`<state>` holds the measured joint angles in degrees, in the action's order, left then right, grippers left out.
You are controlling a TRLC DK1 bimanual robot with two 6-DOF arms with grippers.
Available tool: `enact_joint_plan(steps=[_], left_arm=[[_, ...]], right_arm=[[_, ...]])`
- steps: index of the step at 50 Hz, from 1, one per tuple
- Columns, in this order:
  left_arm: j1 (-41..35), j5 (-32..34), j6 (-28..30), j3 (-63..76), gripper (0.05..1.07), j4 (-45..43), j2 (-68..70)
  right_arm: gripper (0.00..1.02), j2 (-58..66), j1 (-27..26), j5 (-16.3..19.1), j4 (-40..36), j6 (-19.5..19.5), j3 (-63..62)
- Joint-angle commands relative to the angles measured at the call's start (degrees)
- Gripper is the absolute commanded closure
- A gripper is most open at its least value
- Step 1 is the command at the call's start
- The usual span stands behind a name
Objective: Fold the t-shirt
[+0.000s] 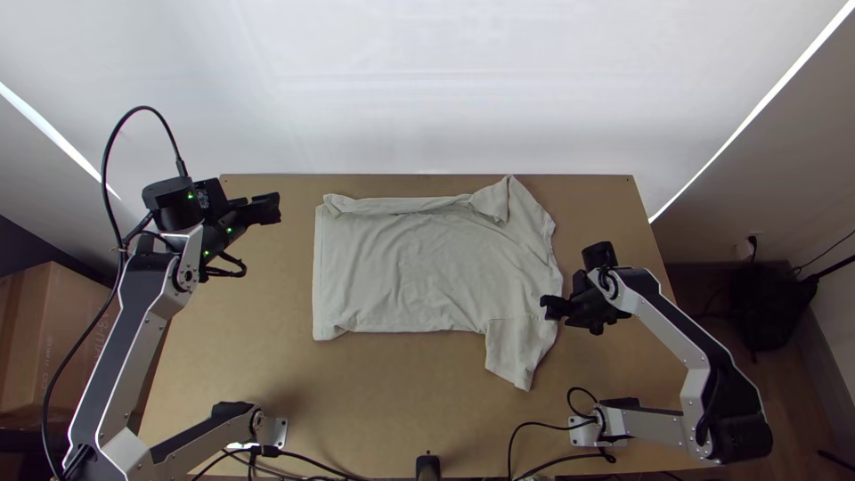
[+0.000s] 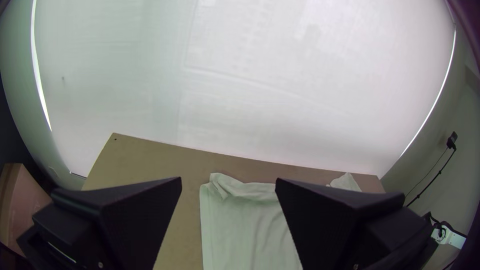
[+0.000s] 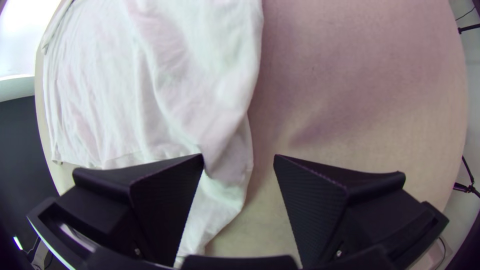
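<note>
The pale t-shirt (image 1: 410, 267) lies spread on the table, its far edge folded over in a narrow strip, a sleeve (image 1: 517, 352) pointing toward the near edge at its right end. My left gripper (image 1: 278, 208) stands left of the shirt's far left corner; in the left wrist view the left gripper (image 2: 228, 182) is open, with the shirt (image 2: 245, 225) beyond it. At the shirt's right edge is my right gripper (image 1: 545, 308), above the base of the sleeve. The right wrist view has the right gripper (image 3: 238, 157) open, the shirt (image 3: 185, 75) beneath and beside it, nothing held.
The light brown table (image 1: 356, 392) extends around the shirt, with cables (image 1: 534, 428) along its near edge. A cardboard box (image 1: 44, 347) stands beyond the left side. A white sheet (image 1: 427, 89) hangs behind the far edge.
</note>
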<state>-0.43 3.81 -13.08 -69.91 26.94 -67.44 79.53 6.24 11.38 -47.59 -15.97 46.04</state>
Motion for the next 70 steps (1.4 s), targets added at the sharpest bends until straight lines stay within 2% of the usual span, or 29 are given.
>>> enact_joint_plan(steps=[1,4,7,10,12,17,22,27,31,33,48,65,70], left_arm=[[0.51,0.05,-0.10,-1.99,0.10,1.01,0.47],[0.51,0.05,0.34,-2.25,0.10,2.42,0.20],[0.16,0.05,1.30,-2.42,0.10,4.61,0.12],[-1.24,0.58,4.64,-2.16,0.10,9.27,-0.32],[-2.12,0.67,8.16,-1.81,0.10,13.49,-1.03],[-4.14,0.76,16.51,0.12,0.10,23.33,-2.61],[-4.67,0.49,21.34,3.11,0.10,32.04,-5.77],[-6.34,-3.37,22.13,5.93,0.10,35.73,-8.67],[-7.22,-2.85,23.01,8.21,0.13,37.13,-9.03],[-7.40,-2.94,23.63,9.88,0.17,36.52,-9.20],[-9.07,-2.94,24.24,18.67,0.20,33.27,-9.90],[-16.80,-2.41,18.27,22.45,0.20,26.76,-14.21],[-17.50,-2.50,17.30,22.54,0.28,25.00,-15.09]], right_arm=[[0.39,2.39,0.09,0.23,0.48,0.50,-1.31],[0.51,2.83,0.09,0.14,0.48,0.59,-1.48],[0.74,2.91,0.00,0.14,0.84,0.76,-2.01],[0.92,2.48,0.09,0.14,0.92,1.55,-2.62],[0.99,2.39,-0.09,0.14,0.84,1.90,-2.98],[1.00,1.86,-0.35,0.14,0.31,2.78,-3.41],[1.00,0.19,-0.35,0.23,-0.57,3.13,-3.24],[1.00,-0.86,-0.35,0.23,-0.75,2.70,-2.98],[1.00,-1.74,-0.44,0.23,-0.75,2.61,-2.89],[1.00,-2.27,-0.26,0.23,-0.75,2.61,-2.71],[1.00,-3.41,-0.09,0.23,-0.75,2.08,-2.36],[1.00,-4.82,0.26,0.23,-0.75,1.20,-2.45],[1.00,-5.61,0.26,0.14,-0.75,1.20,-2.45]])
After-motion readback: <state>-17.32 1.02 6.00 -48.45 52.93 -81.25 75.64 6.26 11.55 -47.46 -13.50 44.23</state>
